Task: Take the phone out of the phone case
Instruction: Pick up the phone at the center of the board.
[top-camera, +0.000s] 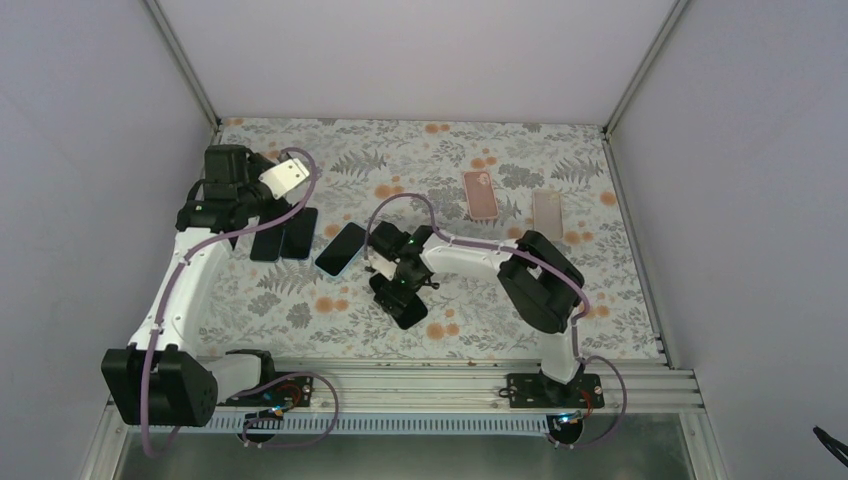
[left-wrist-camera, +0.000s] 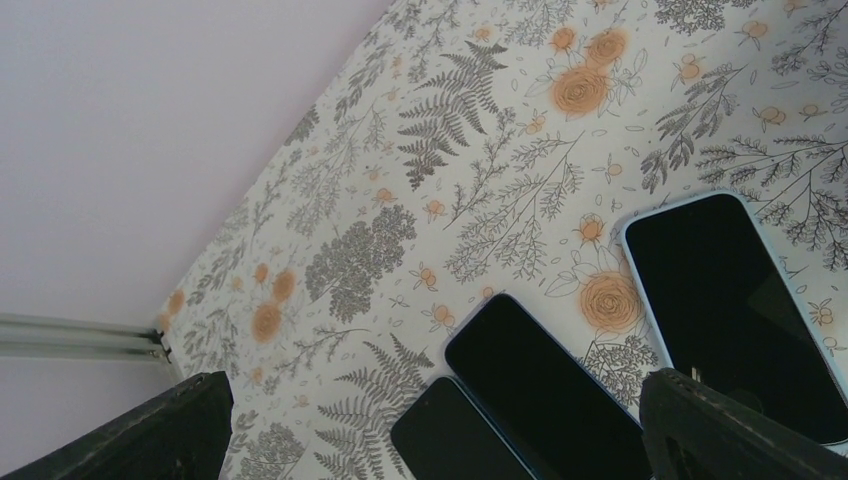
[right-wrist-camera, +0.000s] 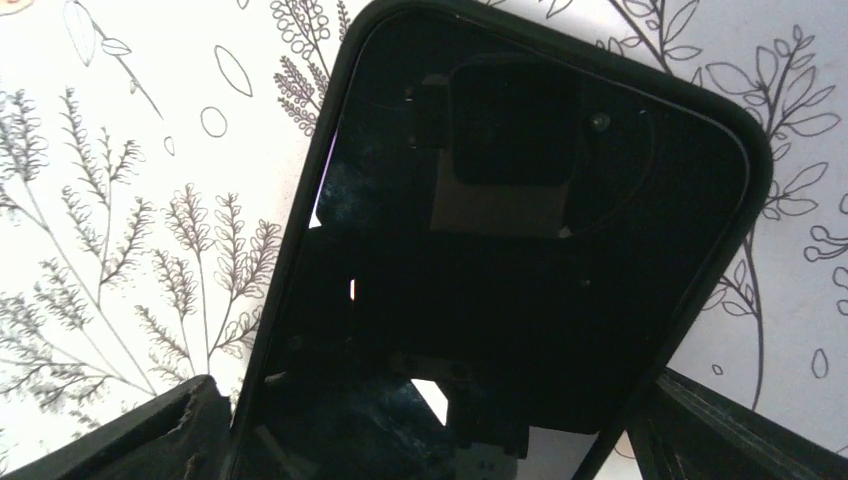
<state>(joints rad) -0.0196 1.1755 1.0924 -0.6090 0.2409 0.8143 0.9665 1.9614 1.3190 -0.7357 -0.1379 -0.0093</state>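
Observation:
A black phone in a black case (right-wrist-camera: 540, 250) lies screen up on the floral table, near the middle in the top view (top-camera: 407, 310). My right gripper (right-wrist-camera: 430, 420) is open right over its middle, one finger (right-wrist-camera: 150, 440) outside each long edge; I cannot tell whether they touch it. It shows in the top view too (top-camera: 398, 283). My left gripper (left-wrist-camera: 435, 400) is open and empty, hovering above two dark phones lying side by side (left-wrist-camera: 550, 385). In the top view it is at the far left (top-camera: 258, 208).
A phone in a light blue case (left-wrist-camera: 730, 300) lies right of the two dark phones, also in the top view (top-camera: 342, 249). A pink case (top-camera: 480, 193) and a beige case (top-camera: 547, 212) lie at the back right. Walls close in the table on three sides.

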